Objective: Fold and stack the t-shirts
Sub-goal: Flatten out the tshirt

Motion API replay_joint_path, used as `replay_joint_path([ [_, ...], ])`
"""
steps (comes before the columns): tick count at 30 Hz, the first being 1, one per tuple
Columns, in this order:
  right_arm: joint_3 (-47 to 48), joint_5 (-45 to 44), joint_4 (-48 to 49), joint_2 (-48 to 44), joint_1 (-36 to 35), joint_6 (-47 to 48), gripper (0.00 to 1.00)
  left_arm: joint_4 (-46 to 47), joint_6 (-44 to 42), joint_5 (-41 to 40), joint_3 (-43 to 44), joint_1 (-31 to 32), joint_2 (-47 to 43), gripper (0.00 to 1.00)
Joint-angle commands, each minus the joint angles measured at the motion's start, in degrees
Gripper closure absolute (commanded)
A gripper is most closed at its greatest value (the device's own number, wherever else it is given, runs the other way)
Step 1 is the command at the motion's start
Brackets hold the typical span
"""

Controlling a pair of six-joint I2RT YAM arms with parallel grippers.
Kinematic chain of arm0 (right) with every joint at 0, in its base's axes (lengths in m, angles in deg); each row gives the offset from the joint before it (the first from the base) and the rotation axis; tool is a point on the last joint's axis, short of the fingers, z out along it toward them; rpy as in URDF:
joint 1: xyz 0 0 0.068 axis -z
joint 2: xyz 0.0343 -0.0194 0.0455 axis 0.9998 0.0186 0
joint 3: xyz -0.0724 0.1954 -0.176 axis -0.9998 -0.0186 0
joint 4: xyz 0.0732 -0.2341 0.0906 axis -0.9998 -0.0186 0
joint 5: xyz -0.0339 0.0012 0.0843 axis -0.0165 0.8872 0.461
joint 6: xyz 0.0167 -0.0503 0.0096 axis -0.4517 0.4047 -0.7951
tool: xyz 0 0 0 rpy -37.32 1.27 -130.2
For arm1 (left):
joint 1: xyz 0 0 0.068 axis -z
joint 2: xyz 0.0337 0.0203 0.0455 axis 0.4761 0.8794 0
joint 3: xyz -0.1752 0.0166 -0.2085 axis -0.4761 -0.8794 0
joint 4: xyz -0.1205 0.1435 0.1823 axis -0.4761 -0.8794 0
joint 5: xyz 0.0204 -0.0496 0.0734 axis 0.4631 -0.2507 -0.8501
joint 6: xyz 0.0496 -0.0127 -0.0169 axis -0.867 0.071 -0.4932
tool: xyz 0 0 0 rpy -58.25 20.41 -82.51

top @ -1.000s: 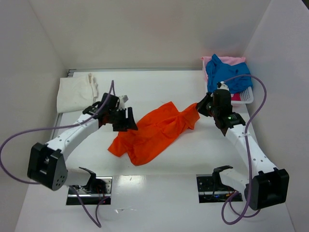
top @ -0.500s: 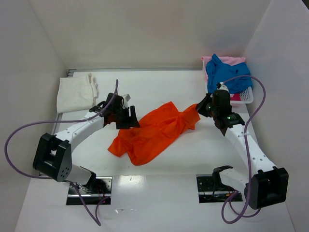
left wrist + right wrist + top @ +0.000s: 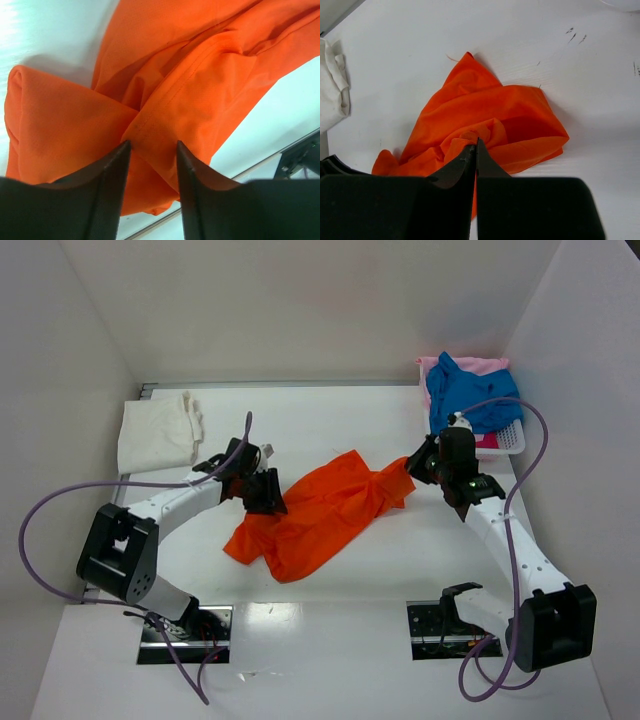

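The orange t-shirt [image 3: 320, 510] lies crumpled in the middle of the table. My left gripper [image 3: 268, 495] is down on its left edge. In the left wrist view the fingers of this gripper [image 3: 153, 145] stand apart astride a raised seam fold of the orange cloth [image 3: 200, 90]. My right gripper [image 3: 415, 465] is shut on the shirt's right end, and the right wrist view shows a bunch of orange cloth [image 3: 490, 110] pinched at the tips of this gripper [image 3: 476, 142]. A cream-white t-shirt [image 3: 155, 432] lies folded at the back left. The blue t-shirt [image 3: 470, 395] lies on the pink one [image 3: 480, 365].
A white basket [image 3: 510, 440] at the back right holds the blue and pink shirts. White walls close in the table on three sides. Two floor openings sit by the arm bases at the near edge.
The left gripper has moved right and down onto the orange shirt's left edge, and its jaws have narrowed around a fold. The right arm has stayed still.
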Motion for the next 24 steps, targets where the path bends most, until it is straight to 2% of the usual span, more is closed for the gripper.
replay_joint_path([
  [1, -0.33, -0.66, 2.63, 0.08, 0.57, 0.16, 0.97, 1.71, -0.51, 1.95, -0.13, 0.35, 1.14, 0.58],
  [2, -0.33, -0.66, 2.63, 0.08, 0.57, 0.16, 0.97, 1.71, -0.51, 1.95, -0.13, 0.35, 1.14, 0.61],
  [5, -0.33, -0.66, 2.63, 0.08, 0.57, 0.16, 0.97, 1.36, -1.04, 1.95, 0.49, 0.35, 1.14, 0.77],
  [7, 0.02, -0.66, 2.63, 0.08, 0.57, 0.16, 0.97, 0.78, -1.04, 1.95, 0.49, 0.35, 0.27, 0.96],
  [8, 0.19, -0.66, 2.63, 0.08, 0.57, 0.16, 0.97, 0.57, -1.04, 1.55, 1.58, 0.35, -0.64, 0.99],
  [10, 0.20, -0.66, 2.63, 0.08, 0.57, 0.16, 0.97, -1.24, -1.38, 0.13, 4.09, 0.35, -2.89, 1.00],
  [16, 6.06, -0.66, 1.58, 0.08, 0.57, 0.68, 1.00, -9.06, -5.35, -11.42, 20.52, -0.39, -9.78, 1.00],
  [24, 20.03, -1.72, 0.96, 1.71, 0.86, 1.50, 1.00, -8.32, -15.29, -26.73, 43.90, -6.62, -14.69, 1.00],
])
